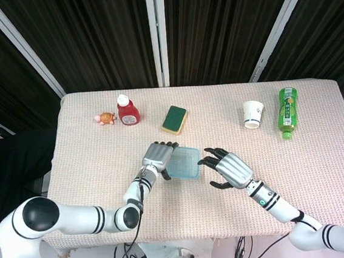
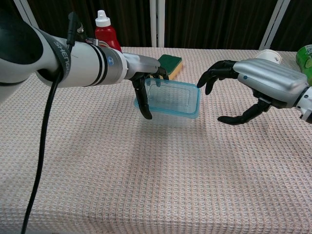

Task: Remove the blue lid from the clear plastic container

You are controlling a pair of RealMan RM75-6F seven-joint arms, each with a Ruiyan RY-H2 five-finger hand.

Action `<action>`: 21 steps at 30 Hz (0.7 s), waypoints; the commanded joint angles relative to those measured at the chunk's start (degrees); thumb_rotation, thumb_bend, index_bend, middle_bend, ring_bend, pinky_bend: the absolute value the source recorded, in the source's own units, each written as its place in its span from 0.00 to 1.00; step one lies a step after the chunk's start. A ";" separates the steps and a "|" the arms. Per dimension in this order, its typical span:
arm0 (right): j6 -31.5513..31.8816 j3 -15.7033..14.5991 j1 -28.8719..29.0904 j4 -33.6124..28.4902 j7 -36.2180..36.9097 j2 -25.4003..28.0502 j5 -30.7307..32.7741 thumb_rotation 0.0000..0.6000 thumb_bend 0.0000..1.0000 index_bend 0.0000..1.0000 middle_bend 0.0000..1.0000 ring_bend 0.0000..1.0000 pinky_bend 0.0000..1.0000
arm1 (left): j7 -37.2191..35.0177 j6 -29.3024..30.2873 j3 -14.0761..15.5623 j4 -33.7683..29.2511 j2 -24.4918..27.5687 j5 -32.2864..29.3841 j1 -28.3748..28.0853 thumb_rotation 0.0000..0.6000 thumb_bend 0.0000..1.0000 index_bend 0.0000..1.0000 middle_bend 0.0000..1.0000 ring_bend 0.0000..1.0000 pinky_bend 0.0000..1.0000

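Note:
The clear plastic container (image 1: 186,175) (image 2: 168,116) sits at the table's middle with its blue lid (image 1: 184,162) (image 2: 174,96) on top. My left hand (image 1: 158,156) (image 2: 146,84) grips the container's left end, fingers over the lid's far left edge and thumb down in front of the near left corner. My right hand (image 1: 227,166) (image 2: 253,85) hovers just right of the container, fingers spread and curved toward the lid, a small gap away and holding nothing.
Along the far side stand a red sauce bottle (image 1: 128,110) (image 2: 107,34), a small toy (image 1: 104,118), a green-and-yellow sponge (image 1: 175,119) (image 2: 171,62), a white cup (image 1: 253,114) (image 2: 269,55) and a lying green bottle (image 1: 288,112) (image 2: 306,56). Woven cloth (image 1: 91,173) covers the table.

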 commanded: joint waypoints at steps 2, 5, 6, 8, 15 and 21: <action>-0.26 0.35 2.08 4.57 0.08 -3.72 0.27 1.00 0.17 0.32 0.35 0.13 0.24 | 0.37 -0.50 -0.55 0.83 -0.52 -0.97 0.10 1.00 0.00 0.22 0.31 0.18 0.20; 0.46 -0.26 3.01 6.84 0.15 -5.43 -0.67 1.00 0.17 0.34 0.36 0.13 0.24 | 0.72 -1.00 -0.81 1.27 -0.55 -1.58 0.21 1.00 0.00 0.22 0.31 0.18 0.20; 0.85 -0.50 3.36 7.72 0.03 -6.01 -1.10 1.00 0.17 0.35 0.36 0.13 0.24 | 0.84 -1.14 -0.93 1.43 -0.60 -1.76 0.24 1.00 0.00 0.22 0.31 0.18 0.20; 1.59 -0.72 3.77 9.15 -0.73 -6.83 -1.67 1.00 0.17 0.36 0.37 0.14 0.24 | 0.96 -1.26 -1.09 1.59 -0.68 -1.82 0.31 1.00 0.00 0.22 0.31 0.18 0.20; 3.37 -1.28 4.93 12.86 -0.66 -9.14 -2.05 1.00 0.17 0.39 0.37 0.14 0.24 | 1.33 -1.49 -1.69 1.62 -0.97 -1.52 0.55 1.00 0.00 0.22 0.31 0.18 0.20; 4.20 -1.65 5.55 14.60 -0.33 -10.15 -1.74 1.00 0.17 0.40 0.37 0.14 0.24 | 1.63 -1.59 -2.06 1.64 -0.97 -1.70 0.69 1.00 0.00 0.22 0.31 0.18 0.20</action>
